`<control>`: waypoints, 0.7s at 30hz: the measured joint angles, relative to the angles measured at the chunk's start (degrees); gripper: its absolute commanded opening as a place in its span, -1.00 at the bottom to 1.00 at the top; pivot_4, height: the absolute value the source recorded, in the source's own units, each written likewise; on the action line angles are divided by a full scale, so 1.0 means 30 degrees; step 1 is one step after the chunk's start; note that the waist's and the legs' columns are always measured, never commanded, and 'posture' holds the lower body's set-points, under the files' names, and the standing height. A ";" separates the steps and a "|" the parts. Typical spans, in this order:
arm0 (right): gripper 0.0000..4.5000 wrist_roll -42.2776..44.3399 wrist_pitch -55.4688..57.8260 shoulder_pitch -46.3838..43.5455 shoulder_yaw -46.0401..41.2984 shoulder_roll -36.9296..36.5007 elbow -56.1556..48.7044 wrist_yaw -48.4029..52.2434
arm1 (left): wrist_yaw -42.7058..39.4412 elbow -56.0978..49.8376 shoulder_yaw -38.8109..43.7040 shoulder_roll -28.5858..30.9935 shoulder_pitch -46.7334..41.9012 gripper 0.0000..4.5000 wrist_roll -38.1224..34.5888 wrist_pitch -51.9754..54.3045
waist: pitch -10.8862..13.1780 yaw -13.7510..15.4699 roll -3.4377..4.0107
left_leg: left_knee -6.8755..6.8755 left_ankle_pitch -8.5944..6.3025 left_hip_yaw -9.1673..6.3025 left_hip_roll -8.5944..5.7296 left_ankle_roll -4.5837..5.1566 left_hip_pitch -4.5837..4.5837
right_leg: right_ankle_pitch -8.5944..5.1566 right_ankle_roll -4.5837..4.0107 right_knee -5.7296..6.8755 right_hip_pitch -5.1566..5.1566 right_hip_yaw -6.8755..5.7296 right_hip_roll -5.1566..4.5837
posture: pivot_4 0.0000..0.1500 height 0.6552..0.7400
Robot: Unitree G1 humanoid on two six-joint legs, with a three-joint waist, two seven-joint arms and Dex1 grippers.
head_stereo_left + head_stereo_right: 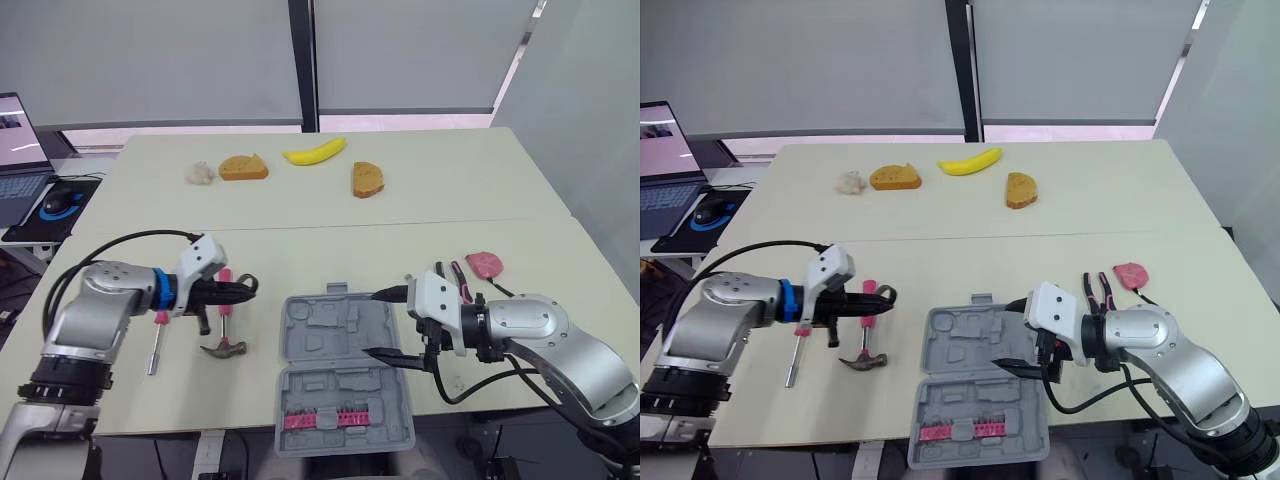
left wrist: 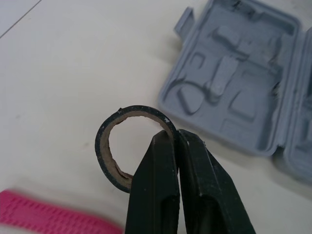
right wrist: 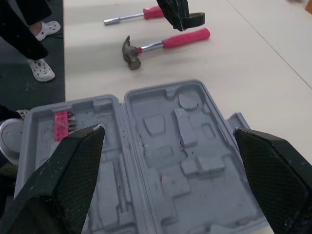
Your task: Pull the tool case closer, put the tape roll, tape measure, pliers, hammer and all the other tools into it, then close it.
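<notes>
The grey tool case lies open near the table's front edge, a pink bit strip in its near half. Just left of the case, my left gripper is shut on the rim of a black tape roll, held above the table. My right gripper hangs wide open over the case's right side. A pink-handled hammer and a pink-handled driver lie under the left arm. Pink-handled pliers and a pink tape measure lie behind the right arm.
At the back of the table lie a banana, two bread slices and a small white lump. A laptop and mouse sit on a side desk at left. A person's feet stand by the table.
</notes>
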 measured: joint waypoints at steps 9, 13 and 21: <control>1.00 0.0021 0.1597 -0.0019 0.0033 -0.0007 -0.0413 -0.1157 | 0.2431 -0.0893 -0.2413 -0.2133 0.0146 -0.98 -0.0303 0.2167 | -0.0001 0.0039 0.0001 | 0.0003 0.0003 0.0001 -0.0008 -0.0005 0.0008 | 0.0000 0.0000 -0.0002 0.0011 -0.0007 0.0001 | 1.00 1.00; 1.00 0.0018 0.1731 -0.0019 0.0039 -0.0006 -0.0618 -0.1401 | 0.2913 -0.0076 -0.2919 -0.2663 0.0076 -0.98 0.0013 0.1702 | -0.0001 0.0043 0.0001 | 0.0004 0.0003 0.0006 -0.0012 -0.0005 0.0006 | 0.0000 0.0000 -0.0019 0.0017 -0.0003 -0.0002 | 1.00 1.00; 1.00 0.0015 0.1748 -0.0019 0.0184 -0.0005 -0.0733 -0.1512 | 0.3396 0.1286 -0.3361 -0.3307 -0.0001 -0.98 0.0479 0.0776 | -0.0001 0.0062 0.0001 | 0.0001 0.0004 0.0001 -0.0013 -0.0007 0.0005 | 0.0000 0.0000 -0.0029 0.0020 -0.0007 -0.0005 | 1.00 1.00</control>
